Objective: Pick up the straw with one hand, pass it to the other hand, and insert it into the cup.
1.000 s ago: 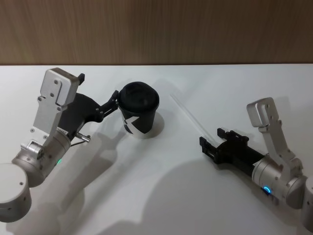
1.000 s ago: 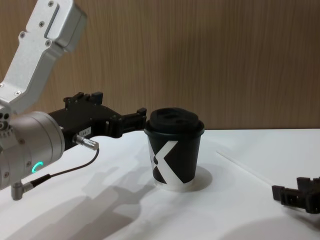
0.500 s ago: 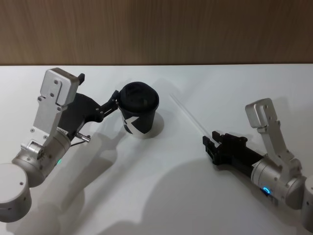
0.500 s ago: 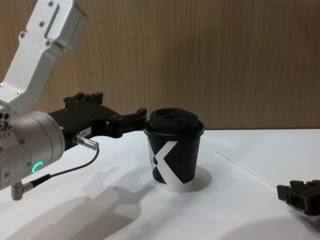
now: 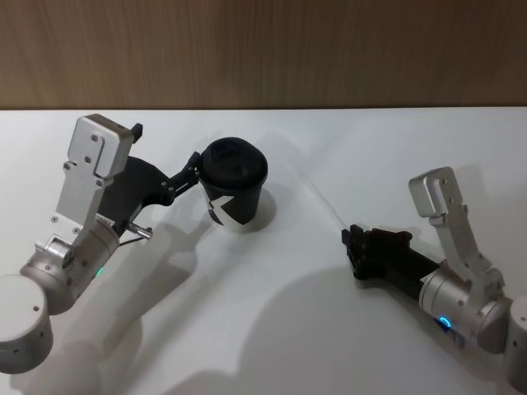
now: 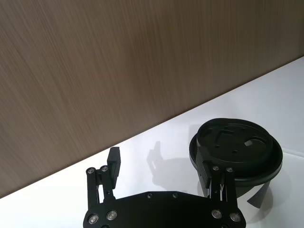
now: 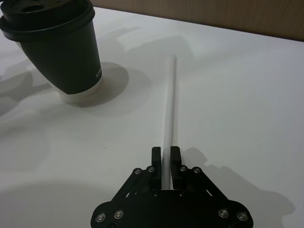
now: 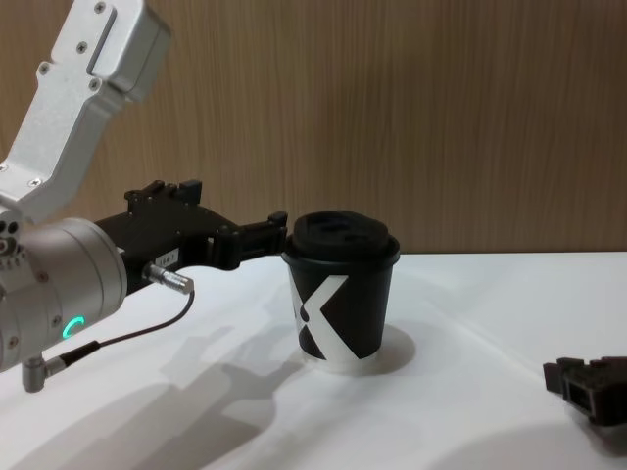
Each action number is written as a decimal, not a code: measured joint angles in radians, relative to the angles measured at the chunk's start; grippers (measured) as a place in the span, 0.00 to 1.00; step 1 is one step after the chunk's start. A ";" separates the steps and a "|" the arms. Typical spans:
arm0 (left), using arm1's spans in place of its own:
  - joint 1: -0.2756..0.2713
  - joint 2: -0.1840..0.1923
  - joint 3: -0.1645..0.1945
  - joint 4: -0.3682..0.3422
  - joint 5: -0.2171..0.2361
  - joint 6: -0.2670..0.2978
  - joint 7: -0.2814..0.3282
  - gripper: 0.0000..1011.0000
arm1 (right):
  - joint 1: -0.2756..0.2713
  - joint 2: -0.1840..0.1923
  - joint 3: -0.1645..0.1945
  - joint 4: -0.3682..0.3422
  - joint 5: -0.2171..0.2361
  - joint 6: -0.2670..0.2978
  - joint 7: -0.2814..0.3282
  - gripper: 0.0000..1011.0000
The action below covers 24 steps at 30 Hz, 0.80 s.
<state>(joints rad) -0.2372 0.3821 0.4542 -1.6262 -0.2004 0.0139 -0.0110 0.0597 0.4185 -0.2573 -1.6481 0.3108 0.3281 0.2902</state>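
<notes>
The straw [image 7: 169, 104], a thin translucent white tube, lies on the white table, pointing away from my right gripper [image 7: 166, 151]. That gripper is shut on the straw's near end, low over the table at the right [image 5: 352, 240]. The cup [image 5: 235, 185] is black with a black lid and a white K mark, and stands upright at centre left [image 8: 343, 304]. My left gripper [image 6: 160, 161] is open beside the cup. One of its fingertips [image 5: 195, 161] rests at the cup's left side just under the lid, and the other finger stands well apart.
A wood-panelled wall [image 5: 263, 49] runs along the table's far edge. A thin black cable [image 8: 118, 338] loops below my left wrist. Bare white tabletop [image 5: 272, 329] stretches between the arms and in front of the cup.
My right gripper's fingers have closed around the straw's near end, and the gripper has shifted slightly back toward me. The left arm and the cup have not moved.
</notes>
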 joint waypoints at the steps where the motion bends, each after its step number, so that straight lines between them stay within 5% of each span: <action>1: 0.000 0.000 0.000 0.000 0.000 0.000 0.000 0.99 | 0.000 0.000 -0.001 0.000 0.000 -0.003 0.000 0.12; 24: 0.000 0.000 0.000 0.000 0.000 0.000 0.000 0.99 | 0.000 -0.015 0.001 -0.008 -0.024 -0.044 -0.018 0.01</action>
<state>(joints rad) -0.2372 0.3821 0.4542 -1.6262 -0.2004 0.0139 -0.0109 0.0600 0.4033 -0.2565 -1.6557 0.2867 0.2842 0.2717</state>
